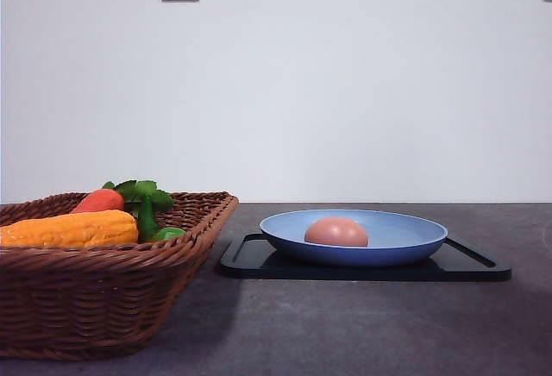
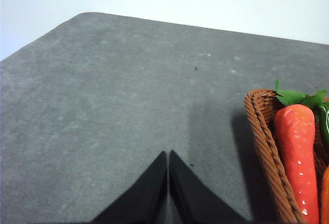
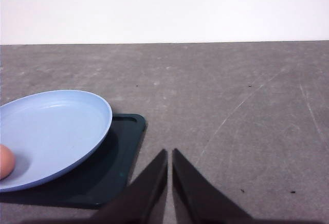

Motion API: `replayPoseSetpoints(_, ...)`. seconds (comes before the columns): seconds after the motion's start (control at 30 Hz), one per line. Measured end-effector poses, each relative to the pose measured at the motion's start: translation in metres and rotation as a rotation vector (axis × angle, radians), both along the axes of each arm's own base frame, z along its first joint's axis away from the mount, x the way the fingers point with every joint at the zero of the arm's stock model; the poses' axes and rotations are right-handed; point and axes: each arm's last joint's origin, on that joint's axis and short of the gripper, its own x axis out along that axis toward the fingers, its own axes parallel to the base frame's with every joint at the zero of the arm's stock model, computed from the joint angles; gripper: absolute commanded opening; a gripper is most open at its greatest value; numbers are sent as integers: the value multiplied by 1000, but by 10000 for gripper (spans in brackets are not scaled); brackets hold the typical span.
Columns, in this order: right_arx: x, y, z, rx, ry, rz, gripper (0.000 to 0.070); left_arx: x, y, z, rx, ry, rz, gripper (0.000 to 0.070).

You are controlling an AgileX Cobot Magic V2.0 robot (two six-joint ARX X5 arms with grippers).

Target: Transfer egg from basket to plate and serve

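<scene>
The smooth pinkish-brown egg (image 1: 336, 232) is seen lying sideways, long axis left-right, in the plate (image 1: 405, 242); both grippers' fingers are pressed together, the left gripper (image 2: 168, 154) and the right gripper (image 3: 169, 153) alike.

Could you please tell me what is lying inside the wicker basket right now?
In the basket lie a corn cob, a carrot with green leaves, and something green beside them. The front wall hides the basket's floor, so anything lower down cannot be seen.
</scene>
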Motion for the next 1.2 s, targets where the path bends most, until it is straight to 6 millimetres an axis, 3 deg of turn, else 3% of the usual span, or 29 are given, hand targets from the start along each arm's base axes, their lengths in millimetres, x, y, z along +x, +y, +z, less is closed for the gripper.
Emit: replayPoseSetpoints(1.2,0,0,0,0,0,0,0,0,0,0,0,0,0,0)
